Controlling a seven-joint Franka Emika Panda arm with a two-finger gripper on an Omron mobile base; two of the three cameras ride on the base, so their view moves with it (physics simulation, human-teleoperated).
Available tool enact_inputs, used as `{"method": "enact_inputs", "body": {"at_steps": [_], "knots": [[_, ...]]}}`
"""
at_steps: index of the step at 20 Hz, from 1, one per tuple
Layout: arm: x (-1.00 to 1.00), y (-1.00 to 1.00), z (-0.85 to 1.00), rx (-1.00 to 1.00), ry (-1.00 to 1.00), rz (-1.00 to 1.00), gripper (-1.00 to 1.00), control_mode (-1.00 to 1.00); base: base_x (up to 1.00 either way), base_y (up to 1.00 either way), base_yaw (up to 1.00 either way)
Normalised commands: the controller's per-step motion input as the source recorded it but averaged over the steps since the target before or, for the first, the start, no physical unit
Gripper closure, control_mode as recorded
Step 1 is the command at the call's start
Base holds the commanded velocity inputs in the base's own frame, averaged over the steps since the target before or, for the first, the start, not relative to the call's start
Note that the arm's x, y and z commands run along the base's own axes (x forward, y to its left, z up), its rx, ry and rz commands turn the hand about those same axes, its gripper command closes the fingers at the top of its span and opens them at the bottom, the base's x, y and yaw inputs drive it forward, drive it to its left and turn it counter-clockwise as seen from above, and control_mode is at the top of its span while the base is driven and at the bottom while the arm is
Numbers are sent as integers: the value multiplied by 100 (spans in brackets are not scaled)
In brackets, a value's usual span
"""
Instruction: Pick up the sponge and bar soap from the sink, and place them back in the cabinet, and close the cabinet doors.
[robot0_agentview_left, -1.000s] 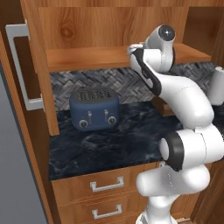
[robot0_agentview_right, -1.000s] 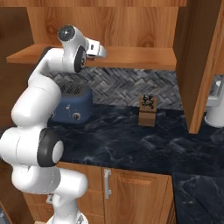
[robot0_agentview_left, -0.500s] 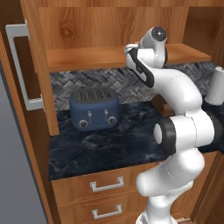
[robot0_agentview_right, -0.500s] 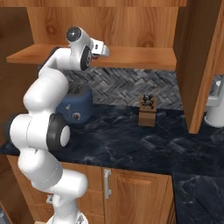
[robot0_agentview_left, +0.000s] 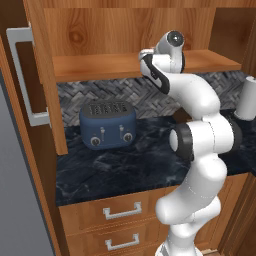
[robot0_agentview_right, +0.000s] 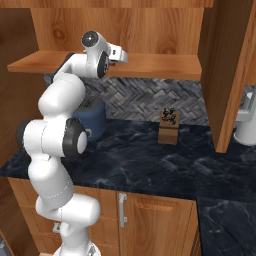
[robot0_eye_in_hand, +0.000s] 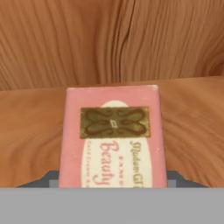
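Observation:
In the hand view the bar soap (robot0_eye_in_hand: 113, 135), pink with a gold emblem and script lettering, sits between the dark fingertips of my gripper (robot0_eye_in_hand: 112, 181), which is shut on it. It is held over the plank shelf (robot0_eye_in_hand: 192, 127) of the cabinet (robot0_agentview_left: 100, 65), near the wooden back wall. Whether the soap touches the plank I cannot tell. From the right base view, my gripper (robot0_agentview_right: 121, 55) reaches in just above the shelf (robot0_agentview_right: 160, 62). Both cabinet doors stand open: the left one (robot0_agentview_left: 42, 85) and the right one (robot0_agentview_right: 230, 75). The sponge and the sink are out of view.
A blue toaster (robot0_agentview_left: 107, 124) stands on the dark marble counter (robot0_agentview_left: 130, 167) under the shelf. A small knife block (robot0_agentview_right: 169, 126) sits against the backsplash. A white paper towel roll stands at the far right. Drawers (robot0_agentview_left: 122, 210) run below the counter.
The arm has stretched up and its elbow has straightened. The hand has moved deeper over the shelf with the soap still gripped.

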Motion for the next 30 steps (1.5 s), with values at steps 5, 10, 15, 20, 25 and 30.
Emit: {"method": "enact_inputs", "body": {"at_steps": [5, 10, 15, 20, 25, 30], "knots": [[47, 0, -10, 0, 0, 0, 100, -100, 0, 0, 0], [39, 0, -9, 0, 0, 0, 100, -100, 0, 0, 0], [2, 0, -4, 0, 0, 0, 100, -100, 0, 0, 0], [0, 0, 0, 0, 0, 0, -100, -100, 0, 0, 0], [0, 0, 0, 0, 0, 0, -100, -100, 0, 0, 0], [-10, 0, 0, 0, 0, 0, -100, -100, 0, 0, 0]]}}
